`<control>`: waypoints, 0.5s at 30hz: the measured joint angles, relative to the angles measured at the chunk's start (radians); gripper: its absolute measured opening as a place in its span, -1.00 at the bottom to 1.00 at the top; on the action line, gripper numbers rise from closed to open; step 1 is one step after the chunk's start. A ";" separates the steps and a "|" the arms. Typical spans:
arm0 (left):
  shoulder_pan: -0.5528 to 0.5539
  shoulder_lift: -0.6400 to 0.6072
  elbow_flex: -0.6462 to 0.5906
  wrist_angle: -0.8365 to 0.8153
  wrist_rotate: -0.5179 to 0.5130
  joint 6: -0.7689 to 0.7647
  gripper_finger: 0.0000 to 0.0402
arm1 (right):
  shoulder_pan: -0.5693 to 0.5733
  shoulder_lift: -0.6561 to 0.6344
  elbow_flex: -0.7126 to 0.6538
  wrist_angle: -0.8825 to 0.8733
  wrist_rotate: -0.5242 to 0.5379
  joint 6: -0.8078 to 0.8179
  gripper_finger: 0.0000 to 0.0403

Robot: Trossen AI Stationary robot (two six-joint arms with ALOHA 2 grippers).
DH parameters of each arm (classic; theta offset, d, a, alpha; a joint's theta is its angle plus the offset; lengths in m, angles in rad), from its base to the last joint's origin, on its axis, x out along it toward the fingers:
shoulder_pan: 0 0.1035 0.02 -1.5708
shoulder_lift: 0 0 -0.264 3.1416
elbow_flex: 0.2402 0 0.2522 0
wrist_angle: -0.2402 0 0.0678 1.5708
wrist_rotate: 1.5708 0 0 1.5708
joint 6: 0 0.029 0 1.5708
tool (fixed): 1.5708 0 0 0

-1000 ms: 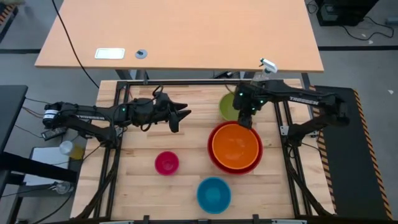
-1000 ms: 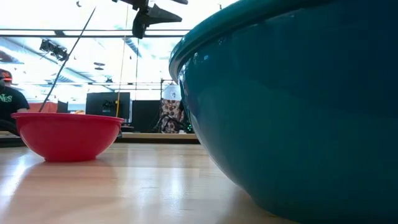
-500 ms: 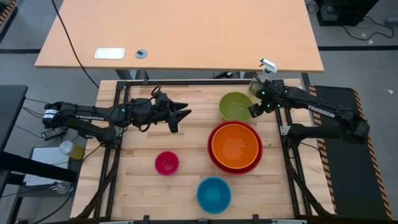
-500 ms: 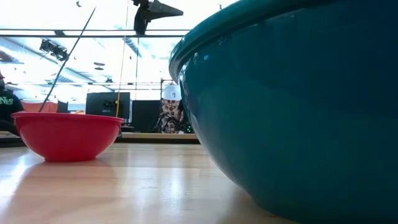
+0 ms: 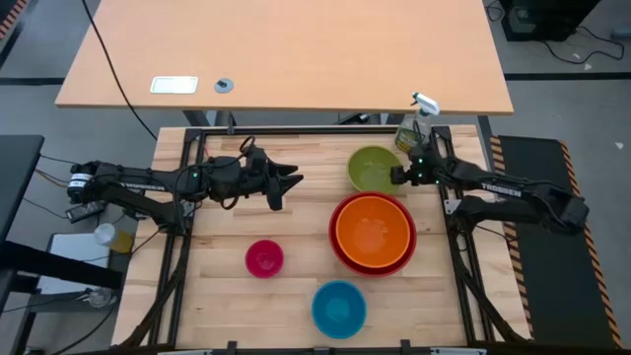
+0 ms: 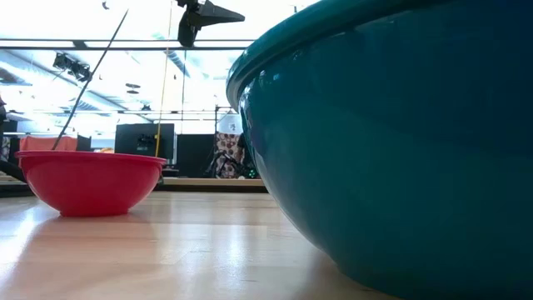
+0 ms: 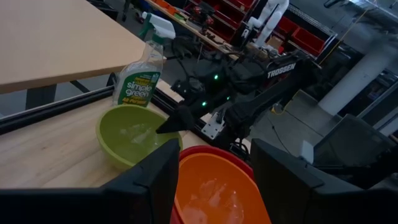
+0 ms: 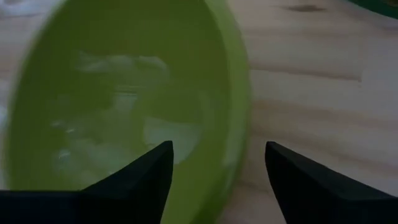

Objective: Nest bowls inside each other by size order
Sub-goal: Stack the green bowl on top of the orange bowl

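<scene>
The olive-green bowl [image 5: 373, 169] stands on its base at the table's far right. My right gripper [image 5: 397, 176] is open at its right rim [image 8: 239, 99], one finger over the inside and one outside; I see no touch. In the left wrist view, my right gripper [image 7: 177, 121] points at that rim. The orange bowl [image 5: 373, 231] sits inside the red bowl [image 5: 340, 247]. The pink bowl [image 5: 264, 258] and the blue bowl [image 5: 339, 308] stand apart on the table, nearer the front. My left gripper [image 5: 291, 182] is open and empty, held above the table's far left.
A clear spray bottle [image 5: 412, 123] with yellowish liquid stands just beyond the green bowl at the table's far right corner. The black frame rails [image 5: 296, 130] run along the table's edges. Bare wood [image 5: 217, 237] lies between the pink bowl and the left arm.
My right gripper has drawn back from the orange bowl's far rim toward the table's far right, turned to point toward the table's left, and come to the green bowl's right rim. The bowls have stayed where they were.
</scene>
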 joint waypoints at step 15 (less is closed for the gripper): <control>0.015 0.000 0.000 -0.001 0.000 -0.001 0.00 | -0.001 0.064 0.029 0.195 0.024 -0.021 -0.91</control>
